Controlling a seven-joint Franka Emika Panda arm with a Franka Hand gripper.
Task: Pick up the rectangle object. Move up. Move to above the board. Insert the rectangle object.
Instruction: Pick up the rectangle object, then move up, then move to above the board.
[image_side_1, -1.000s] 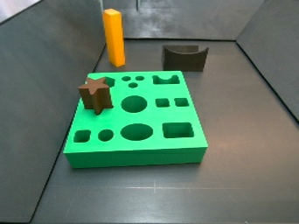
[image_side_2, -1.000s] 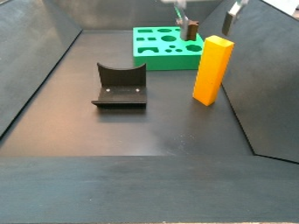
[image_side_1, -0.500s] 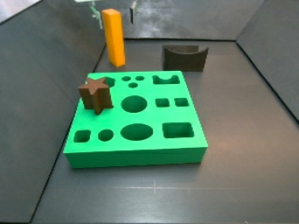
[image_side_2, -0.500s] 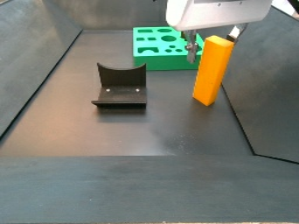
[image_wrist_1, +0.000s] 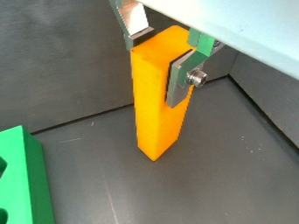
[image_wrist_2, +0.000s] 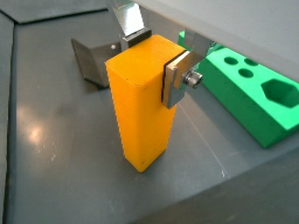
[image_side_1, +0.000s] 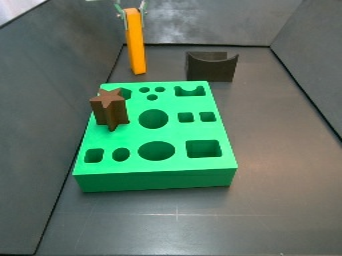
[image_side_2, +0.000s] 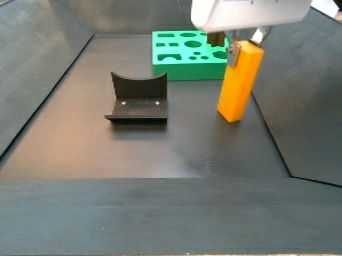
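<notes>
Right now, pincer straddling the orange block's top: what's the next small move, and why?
Probably lift the orange rectangular block. In both wrist views a finger plate sits on each side of the block's upper end, so it looks gripped. The block seems to stand upright on the floor, away from the green board, so lifting comes next.

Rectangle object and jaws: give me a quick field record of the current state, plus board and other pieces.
rectangle object: upright on the floor, apart from the board
gripper: at the block's top, jaws closed on it
board: green, flat on the floor
star block: brown, standing in the board
notched block: dark, on the floor, apart from the board
lifted: not yet
</notes>
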